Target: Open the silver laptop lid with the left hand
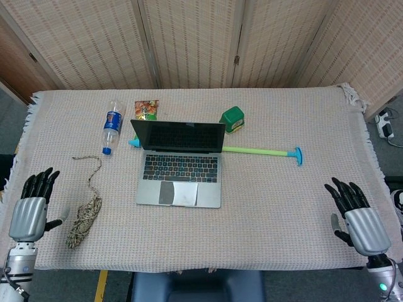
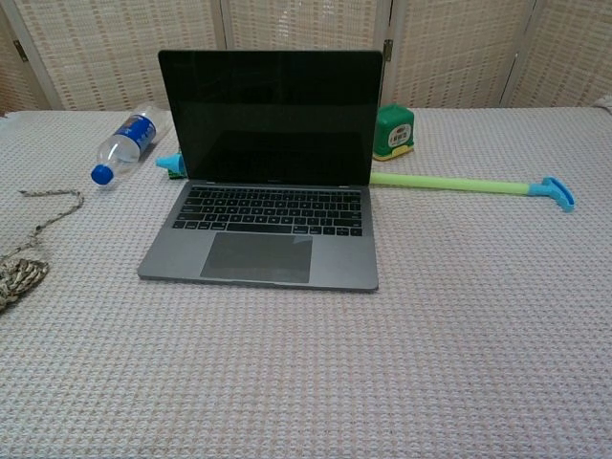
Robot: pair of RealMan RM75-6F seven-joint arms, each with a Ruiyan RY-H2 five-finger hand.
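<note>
Overhead first: silver laptop near the middle of the cloth-covered table, lid upright, dark screen facing the robot, keyboard and trackpad exposed, so the opening looks finished as judged from the lid's angle. Left robot hand still moving at the near left edge, fingers apart and holding nothing, well clear of the laptop; right robot hand likewise spread and empty at the near right edge. Probably heading for a resting pose, both of them, wide of the work so as not to knock the lid. Around the laptop: clear water bottle lying on its side to the left of the screen, blue cap toward the near side, seemingly little or nothing inside, though hard to tell; snack packet flat behind the lid; green lidded tub behind the right corner, closed, contents hidden; green rod with a blue end piece lying across the cloth from behind the lid out to the right; loose bundle of twine near the left robot hand, not touching it. Then from the chest: neither robot hand in sight. Laptop square-on with its base flat, bottle and tub behind it on either side, rod running rightward, twine at the left margin.
</note>
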